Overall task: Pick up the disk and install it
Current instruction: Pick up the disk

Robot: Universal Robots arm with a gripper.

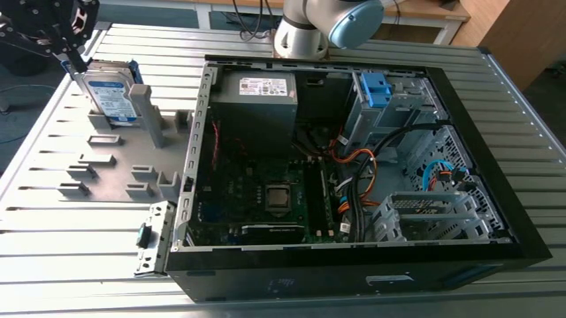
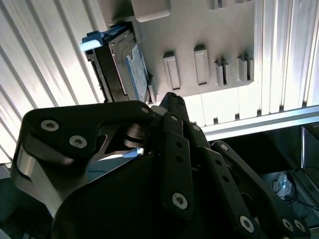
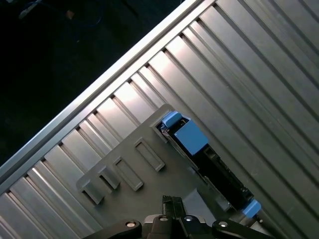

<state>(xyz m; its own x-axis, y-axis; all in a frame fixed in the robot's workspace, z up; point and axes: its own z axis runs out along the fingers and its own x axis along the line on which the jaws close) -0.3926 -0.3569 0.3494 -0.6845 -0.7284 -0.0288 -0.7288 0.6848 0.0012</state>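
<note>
The disk (image 1: pixel 113 93) stands on edge in a slot of the grey holder plate (image 1: pixel 119 165) at the exterior view's left, its white-and-blue label facing the camera and a blue bracket round its edges. My gripper (image 1: pixel 69 58) hangs just above the disk's upper left corner, close to it; contact is not clear. In the second wrist view the disk (image 2: pixel 122 64) runs up to the black gripper (image 2: pixel 154 102) links. In the first wrist view the disk (image 3: pixel 204 154) is seen from its edge, with the gripper (image 3: pixel 172 204) beside it over the plate.
An open black computer case (image 1: pixel 354 268) lies at the exterior view's right, with a motherboard, cables and a drive bay carrying a light-blue clip (image 1: pixel 376 87). The arm's base (image 1: pixel 323 26) stands behind the case. The ribbed aluminium table (image 1: pixel 71 232) surrounds everything.
</note>
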